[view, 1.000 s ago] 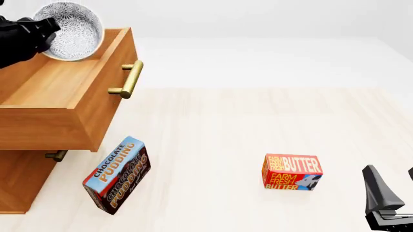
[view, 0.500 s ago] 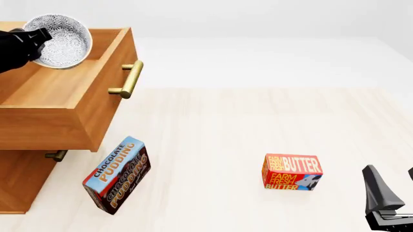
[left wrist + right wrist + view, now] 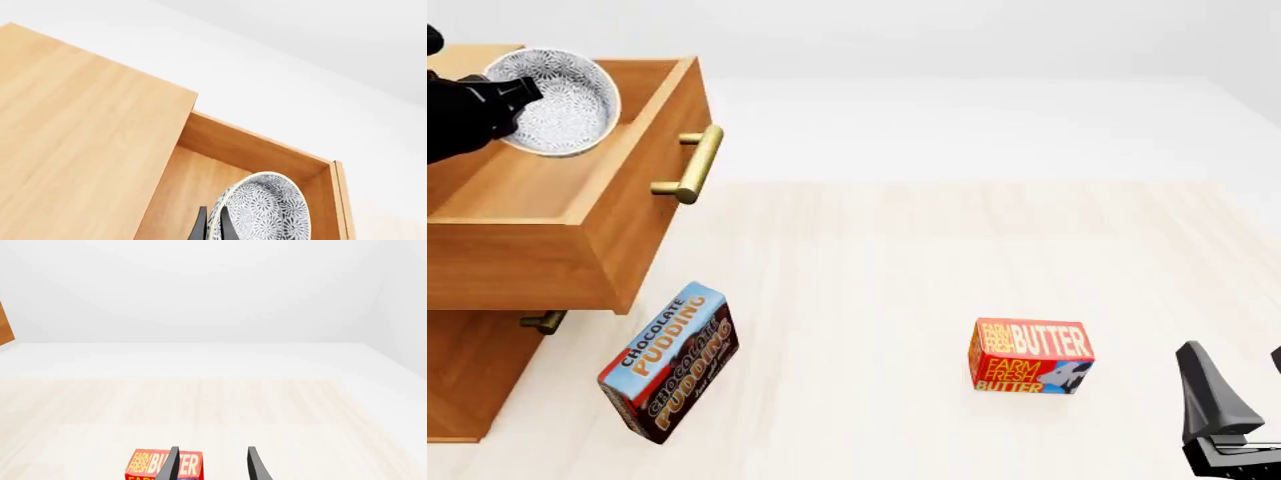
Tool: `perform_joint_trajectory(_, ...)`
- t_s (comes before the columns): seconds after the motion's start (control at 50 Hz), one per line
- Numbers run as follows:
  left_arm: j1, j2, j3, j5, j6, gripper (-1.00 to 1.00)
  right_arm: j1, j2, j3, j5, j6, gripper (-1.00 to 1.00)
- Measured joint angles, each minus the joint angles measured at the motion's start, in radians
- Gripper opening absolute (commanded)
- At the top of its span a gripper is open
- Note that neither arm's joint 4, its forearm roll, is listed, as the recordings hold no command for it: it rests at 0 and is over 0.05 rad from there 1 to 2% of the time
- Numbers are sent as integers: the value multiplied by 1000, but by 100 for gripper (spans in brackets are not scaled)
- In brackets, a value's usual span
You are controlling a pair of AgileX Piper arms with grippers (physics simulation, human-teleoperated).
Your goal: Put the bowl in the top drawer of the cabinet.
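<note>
Bowl [image 3: 557, 103] hung tilted over the open top drawer [image 3: 547, 200], its rim pinched by your left gripper [image 3: 510, 95] (right gripper [image 3: 212, 465] idle, parted), so lowering was straight down.

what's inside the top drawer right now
Only the bowl, tilted on edge and pinched at its rim by the left gripper, which hangs inside the drawer. The visible floor is bare wood; the arm and near wall hide the rest.
</note>
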Motion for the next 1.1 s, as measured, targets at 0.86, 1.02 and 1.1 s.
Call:
perform_joint_trajectory(0.86, 5, 44, 27, -41, 51, -100, 0, 0, 0, 0, 0, 100)
perform_joint_trajectory(1.02, 5, 45, 27, -44, 52, -100, 0, 0, 0, 0, 0, 100)
perform_joint_trajectory(1.1, 5, 47, 27, -45, 53, -100, 0, 0, 0, 0, 0, 100)
